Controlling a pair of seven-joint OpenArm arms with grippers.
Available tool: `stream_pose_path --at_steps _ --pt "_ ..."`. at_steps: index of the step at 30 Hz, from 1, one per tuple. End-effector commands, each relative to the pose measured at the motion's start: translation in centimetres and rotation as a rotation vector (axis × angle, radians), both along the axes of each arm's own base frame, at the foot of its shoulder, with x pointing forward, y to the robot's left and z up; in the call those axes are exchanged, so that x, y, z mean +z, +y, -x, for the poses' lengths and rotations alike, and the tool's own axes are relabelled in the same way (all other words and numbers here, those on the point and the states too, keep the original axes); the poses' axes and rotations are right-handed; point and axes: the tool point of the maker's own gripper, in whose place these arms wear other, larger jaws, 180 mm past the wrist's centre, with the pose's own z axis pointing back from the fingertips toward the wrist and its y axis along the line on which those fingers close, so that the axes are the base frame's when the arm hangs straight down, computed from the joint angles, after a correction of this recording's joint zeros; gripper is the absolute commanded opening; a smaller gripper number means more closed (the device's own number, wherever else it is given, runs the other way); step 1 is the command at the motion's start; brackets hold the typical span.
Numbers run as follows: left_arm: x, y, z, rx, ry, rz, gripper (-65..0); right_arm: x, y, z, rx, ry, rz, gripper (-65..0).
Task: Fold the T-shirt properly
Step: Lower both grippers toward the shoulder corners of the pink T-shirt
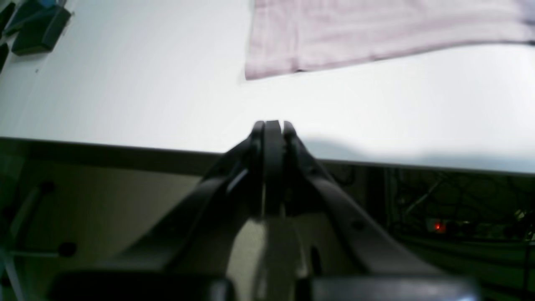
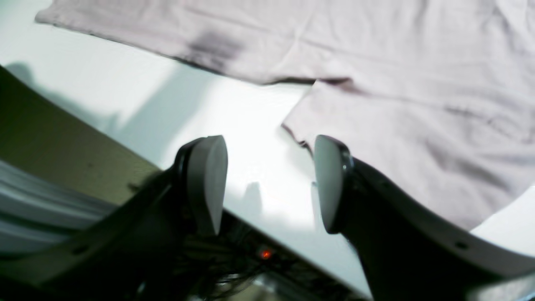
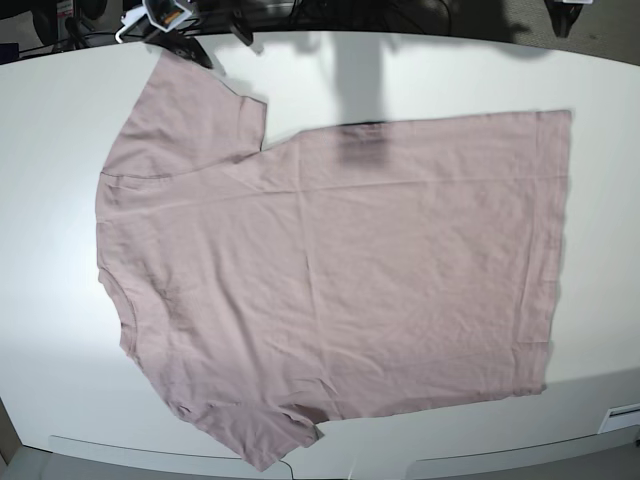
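Observation:
The dusty pink T-shirt (image 3: 330, 270) lies spread flat on the white table (image 3: 50, 150), collar to the left and hem to the right. My right gripper (image 2: 269, 142) hovers open over bare table near the table's edge, with nothing between its fingers. The sleeve's corner (image 2: 292, 125) lies just past its right finger (image 2: 328, 179). In the base view this gripper (image 3: 220, 45) sits at the top left, beside the upper sleeve (image 3: 215, 115). My left gripper (image 1: 271, 123) is shut and empty over the table's edge, well short of the shirt's hem corner (image 1: 255, 71).
Dark foam-like blocks (image 1: 37, 29) sit at the far left of the table in the left wrist view. Cables and a red light (image 1: 439, 227) lie below the table's edge. Dark equipment lines the table's far side (image 3: 300, 12).

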Motion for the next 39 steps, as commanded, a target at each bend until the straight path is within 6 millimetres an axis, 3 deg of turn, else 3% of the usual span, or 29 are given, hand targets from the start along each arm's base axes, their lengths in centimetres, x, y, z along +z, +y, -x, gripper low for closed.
stream_pose_path --at_steps 1,8,11,15,19,23,25,31,35,39 --pt "1.0 -0.2 -0.4 -0.036 -0.031 -0.035 -65.0 0.9 0.4 -0.3 0.017 -0.038 -0.011 -30.9" --pt "1.6 -1.6 -2.0 -0.216 -0.055 -0.201 -65.0 0.8 0.7 -2.3 0.143 -0.147 0.137 -30.9" --pt "2.3 -2.5 -3.7 -0.339 -0.108 -0.292 -65.0 0.7 0.4 -3.2 0.231 -0.212 0.262 -30.9" --pt "2.5 -3.9 -5.3 -0.512 -0.138 -0.404 -65.0 0.9 -0.7 -4.6 0.302 -0.297 0.411 -30.9" --pt "1.8 -4.9 -5.2 -0.653 -0.109 -0.5 -65.0 1.2 -2.0 -5.4 0.313 -0.319 0.466 -30.9" --pt "1.6 -5.6 -5.4 -0.761 -0.114 -0.583 -65.0 1.1 -4.6 -6.2 0.313 -0.3 0.558 -30.9" --pt "1.3 -5.0 -5.8 -0.762 -0.087 -0.611 -63.0 1.2 -6.0 -6.7 0.318 -0.292 0.611 -30.9" --pt "-1.8 -2.3 -7.8 -0.739 0.111 -0.647 -47.1 2.3 -9.4 -8.2 0.308 -0.306 0.729 -30.9" --pt "-1.3 -2.4 -9.6 -0.728 0.071 -0.662 -46.9 2.3 -11.6 -8.8 0.262 -0.238 0.833 -30.9" --pt "-2.5 -2.5 -9.1 -0.789 0.123 -0.647 -46.9 3.1 -11.5 -8.8 0.338 -0.267 0.929 -30.9"
